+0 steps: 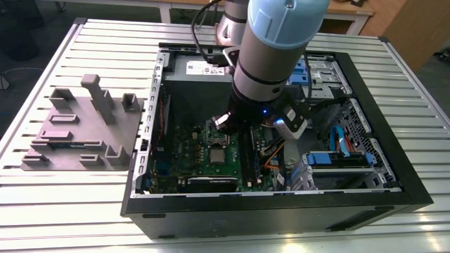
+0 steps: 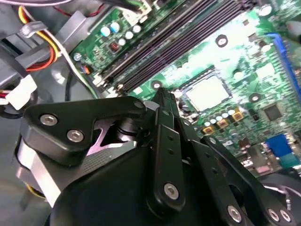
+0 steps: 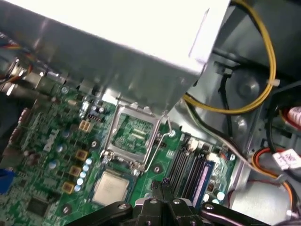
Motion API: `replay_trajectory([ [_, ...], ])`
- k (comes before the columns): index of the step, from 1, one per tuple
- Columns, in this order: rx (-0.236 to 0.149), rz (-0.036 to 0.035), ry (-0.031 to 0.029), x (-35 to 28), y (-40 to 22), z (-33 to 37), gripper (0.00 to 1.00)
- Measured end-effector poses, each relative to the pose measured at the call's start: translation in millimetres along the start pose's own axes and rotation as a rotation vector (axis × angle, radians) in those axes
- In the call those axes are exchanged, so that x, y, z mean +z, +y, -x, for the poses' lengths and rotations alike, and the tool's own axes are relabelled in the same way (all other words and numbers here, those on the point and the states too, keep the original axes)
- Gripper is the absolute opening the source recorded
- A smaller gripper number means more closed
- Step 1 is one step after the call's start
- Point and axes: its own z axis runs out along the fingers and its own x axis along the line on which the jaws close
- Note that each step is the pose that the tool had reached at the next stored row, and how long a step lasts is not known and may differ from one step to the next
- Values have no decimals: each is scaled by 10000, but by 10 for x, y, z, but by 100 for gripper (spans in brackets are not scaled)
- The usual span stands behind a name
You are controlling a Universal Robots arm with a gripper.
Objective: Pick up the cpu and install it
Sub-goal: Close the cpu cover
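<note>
The cpu (image 1: 218,156) is a small silver square lying flat in its socket on the green motherboard (image 1: 184,158) inside the open computer case (image 1: 267,211). Both wrist views show the cpu (image 2: 208,92) (image 3: 110,187) in its socket. The socket's metal bracket (image 3: 134,136) stands tilted open beside it. My gripper (image 1: 226,128) hovers a short way above the board, between the cpu and the memory slots (image 3: 190,165). Its black fingertips (image 2: 159,95) are pressed together, shut on nothing, as the first wrist view also shows for the gripper (image 3: 159,186).
A grey power supply box (image 1: 200,68) sits at the case's far end, with yellow and red cables (image 3: 263,84) running from it. Blue drive bays (image 1: 338,158) fill the exterior view's right side. A grey parts fixture (image 1: 84,126) lies on the slatted table outside the case.
</note>
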Motion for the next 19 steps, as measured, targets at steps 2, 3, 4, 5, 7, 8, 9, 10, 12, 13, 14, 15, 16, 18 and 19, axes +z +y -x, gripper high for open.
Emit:
replay_trajectory([
  [2,-1,1,0,14,59,36,10],
  [3,-1,2,-1,21,86,52,10],
  [4,-4,3,0,24,103,62,10],
  [5,-42,15,2,27,109,66,10],
  [7,-357,44,36,35,108,65,10],
  [8,-534,47,62,39,107,65,10],
  [9,-713,51,86,45,106,64,10],
  [10,-890,56,111,51,105,64,10],
  [12,-1246,64,160,66,103,64,10],
  [13,-1436,69,187,75,102,64,10],
  [14,-1614,73,211,82,101,64,10],
  [15,-1755,77,231,90,101,64,10],
  [16,-1773,75,235,98,110,71,10],
  [18,-1779,85,230,126,148,97,10],
  [19,-1779,90,228,139,172,115,10],
])
